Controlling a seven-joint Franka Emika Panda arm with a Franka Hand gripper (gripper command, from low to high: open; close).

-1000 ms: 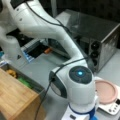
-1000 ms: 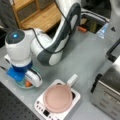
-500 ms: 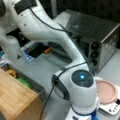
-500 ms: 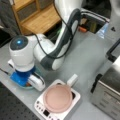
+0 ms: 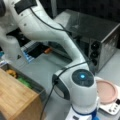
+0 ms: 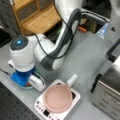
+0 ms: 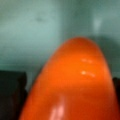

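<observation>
Single Franka arm bent low over a grey desk (image 6: 82,62), wrist pointing straight down. Risk, as a judgement: the wrist sits so close to the desk that any further descent could press the glossy orange object (image 7: 75,82) hard into the surface or squeeze it out sideways, its rounded, shiny skin looking slippery. A sideways swing could also carry the white wrist housing into the white induction cooker just beside it, which bears a pink pan (image 6: 58,98); in a front view the same pan (image 5: 106,91) lies at the right, touching the arm's outline in the picture.

The claw (image 6: 23,81) shows only as a blue and white mass beneath the lit wrist joint in a front view, at the left edge of the desk, with a sliver of orange at its base. Its fingers are hidden by the wrist body, and whether they are spread or closed cannot be told. In the wrist view the orange object fills most of the frame between two dark shapes at the lower corners, against a pale teal surface; contact cannot be confirmed.

Surroundings: a metal toaster oven (image 5: 100,37) behind, a wooden box (image 5: 15,100) at the left, a wooden shelf (image 6: 35,17) at the top of a front view
</observation>
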